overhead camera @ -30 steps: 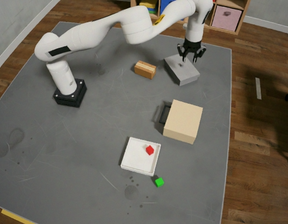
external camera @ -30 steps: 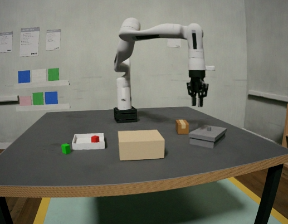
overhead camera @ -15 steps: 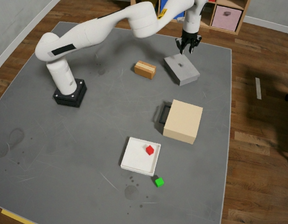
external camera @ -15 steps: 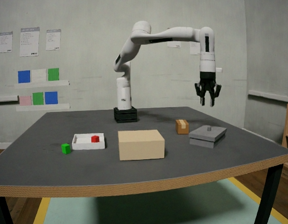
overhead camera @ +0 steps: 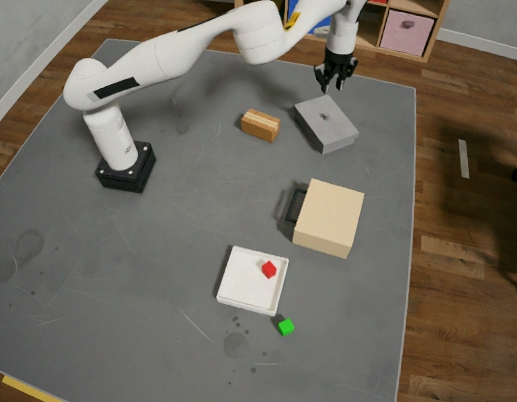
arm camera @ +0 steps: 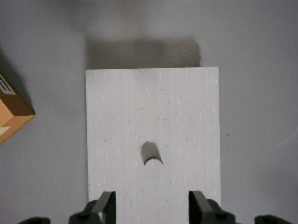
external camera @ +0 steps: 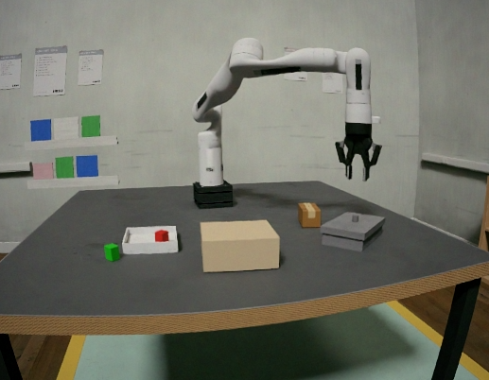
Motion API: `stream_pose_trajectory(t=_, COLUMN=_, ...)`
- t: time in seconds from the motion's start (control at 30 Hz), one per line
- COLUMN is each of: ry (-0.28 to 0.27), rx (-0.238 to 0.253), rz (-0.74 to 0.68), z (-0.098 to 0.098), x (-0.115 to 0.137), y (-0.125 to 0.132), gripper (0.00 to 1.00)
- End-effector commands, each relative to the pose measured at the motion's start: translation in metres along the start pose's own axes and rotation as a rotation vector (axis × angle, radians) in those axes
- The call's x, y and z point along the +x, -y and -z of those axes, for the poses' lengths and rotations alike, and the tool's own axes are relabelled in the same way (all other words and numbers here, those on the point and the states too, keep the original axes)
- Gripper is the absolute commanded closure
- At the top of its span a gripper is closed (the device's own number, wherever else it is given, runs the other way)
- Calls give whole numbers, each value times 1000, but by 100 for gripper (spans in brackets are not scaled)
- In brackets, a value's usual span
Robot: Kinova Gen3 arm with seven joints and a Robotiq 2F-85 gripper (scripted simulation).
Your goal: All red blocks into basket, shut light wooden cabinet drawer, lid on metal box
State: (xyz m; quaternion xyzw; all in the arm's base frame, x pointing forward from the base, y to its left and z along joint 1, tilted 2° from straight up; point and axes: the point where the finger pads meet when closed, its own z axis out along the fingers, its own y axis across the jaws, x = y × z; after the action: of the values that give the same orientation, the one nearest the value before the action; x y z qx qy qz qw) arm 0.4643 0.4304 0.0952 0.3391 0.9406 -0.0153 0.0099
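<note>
A red block (overhead camera: 269, 270) (external camera: 161, 235) lies inside the white basket (overhead camera: 240, 285) (external camera: 148, 249). A green block (overhead camera: 286, 327) (external camera: 112, 251) is outside it. The light wooden cabinet (overhead camera: 332, 212) (external camera: 238, 248) has a dark handle (overhead camera: 296, 205) on its side towards the arm; whether its drawer is fully shut is unclear. The grey lid (overhead camera: 335, 127) (external camera: 338, 227) (arm camera: 120, 115) lies on the metal box (external camera: 342, 243), its small knob (overhead camera: 325, 117) (external camera: 355, 218) (arm camera: 154, 170) upward. My gripper (overhead camera: 333, 89) (external camera: 358, 179) (arm camera: 152, 207) is partly open and empty, pointing down high above the lid. Insides are hidden.
A brown cardboard box (overhead camera: 260, 126) (external camera: 308, 215) (arm camera: 15, 112) stands beside the metal box, on the side towards the robot's base (overhead camera: 126, 170) (external camera: 213, 195). The cabinet stands between the metal box and the basket. The table's edge runs beyond the metal box.
</note>
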Motion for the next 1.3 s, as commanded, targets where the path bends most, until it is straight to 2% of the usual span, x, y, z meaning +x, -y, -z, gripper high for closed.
stream_pose_trajectory(t=0.0, ry=0, rx=-2, rz=6, z=1, x=1, y=-1, gripper=49)
stream_pose_trajectory(t=0.2, ry=0, rx=-2, rz=7, z=1, x=1, y=-1, gripper=49)
stream_pose_trajectory(t=0.23, ry=0, rx=-2, rz=7, z=1, x=1, y=-1, gripper=52)
stream_pose_trajectory(t=1.27, ry=0, rx=-2, rz=7, z=1, x=1, y=-1, gripper=52)
